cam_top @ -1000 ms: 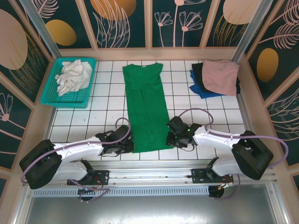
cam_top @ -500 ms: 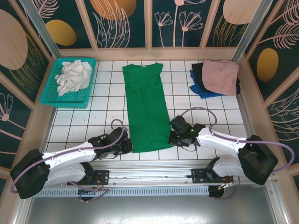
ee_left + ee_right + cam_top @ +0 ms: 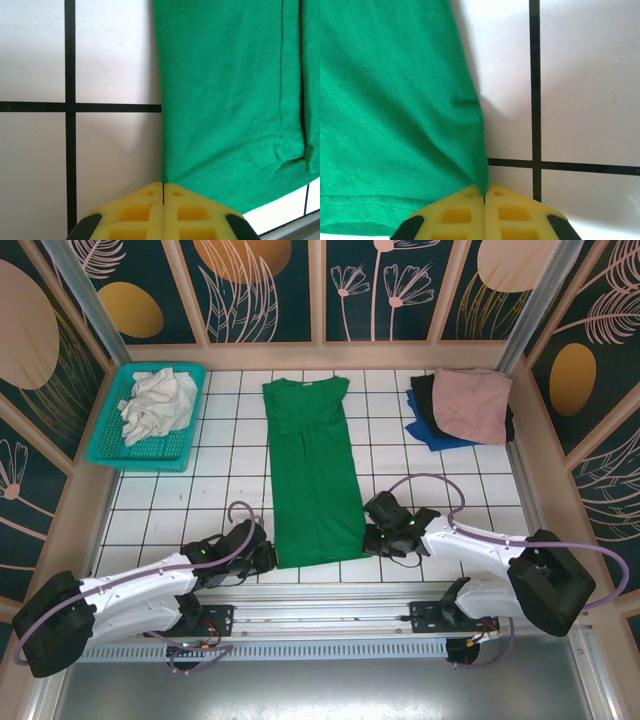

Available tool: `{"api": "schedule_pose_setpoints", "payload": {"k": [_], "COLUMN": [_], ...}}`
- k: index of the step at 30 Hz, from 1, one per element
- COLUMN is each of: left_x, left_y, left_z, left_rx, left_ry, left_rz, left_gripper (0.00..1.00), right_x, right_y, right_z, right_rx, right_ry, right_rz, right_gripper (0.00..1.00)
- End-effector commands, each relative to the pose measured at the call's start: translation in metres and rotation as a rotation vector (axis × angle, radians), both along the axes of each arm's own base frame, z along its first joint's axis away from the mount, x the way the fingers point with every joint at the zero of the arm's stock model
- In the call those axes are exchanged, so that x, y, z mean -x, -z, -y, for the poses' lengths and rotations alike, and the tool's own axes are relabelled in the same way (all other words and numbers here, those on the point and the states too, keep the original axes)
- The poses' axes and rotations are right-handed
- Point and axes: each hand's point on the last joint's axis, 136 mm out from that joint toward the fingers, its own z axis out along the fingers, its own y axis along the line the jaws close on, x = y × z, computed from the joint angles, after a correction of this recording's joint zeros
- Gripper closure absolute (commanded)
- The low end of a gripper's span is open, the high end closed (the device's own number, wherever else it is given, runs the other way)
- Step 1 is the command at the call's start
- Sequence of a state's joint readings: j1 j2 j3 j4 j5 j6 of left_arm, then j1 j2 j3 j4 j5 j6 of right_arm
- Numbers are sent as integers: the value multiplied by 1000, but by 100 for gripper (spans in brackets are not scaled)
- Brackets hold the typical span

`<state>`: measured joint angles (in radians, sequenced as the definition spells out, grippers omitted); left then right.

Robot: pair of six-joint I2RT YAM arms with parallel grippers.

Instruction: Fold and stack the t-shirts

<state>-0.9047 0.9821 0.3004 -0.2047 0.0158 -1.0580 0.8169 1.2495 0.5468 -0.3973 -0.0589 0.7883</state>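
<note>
We see the green t-shirt (image 3: 312,470) lying flat on the tiled table (image 3: 470,490) as a long narrow strip. It runs from the top centre of the overhead frame down to the lower centre, collar end farthest from the arms.

At its lower left corner, our left gripper (image 3: 163,186) has its yellow fingers pressed tight together, with the shirt's side edge pinched in the seam between them. At the lower right corner, our right gripper (image 3: 485,188) is clamped the same way on the opposite edge, just above the hem.

In the upper right of the overhead frame sits a stack of folded shirts. The pink shirt (image 3: 472,403) is on top, with the black shirt (image 3: 424,393) and the blue shirt (image 3: 436,436) showing beneath it. In the upper left, a teal basket (image 3: 105,443) holds a crumpled white cloth (image 3: 155,405).
</note>
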Motion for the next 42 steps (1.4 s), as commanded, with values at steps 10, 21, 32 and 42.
{"api": "schedule_pose_setpoints", "payload": {"k": [10, 21, 32, 42], "left_x": [-5, 9, -3, 10], "left_y": [-6, 12, -18, -15], "left_z": [22, 34, 47, 50], "left_rx": [103, 89, 134, 106], "left_ry": [27, 133, 132, 197], "left_rz": [15, -64, -9, -96], "left_gripper": [37, 65, 64, 50], "right_x": [8, 0, -3, -7], "right_y": [-2, -19, -22, -21], "right_z": [-10, -8, -6, -7], "right_rx": [-61, -51, -51, -52], "right_ry": [-11, 0, 9, 6], "right_rz": [-6, 37, 49, 57], "right_gripper": [69, 91, 100, 100]}}
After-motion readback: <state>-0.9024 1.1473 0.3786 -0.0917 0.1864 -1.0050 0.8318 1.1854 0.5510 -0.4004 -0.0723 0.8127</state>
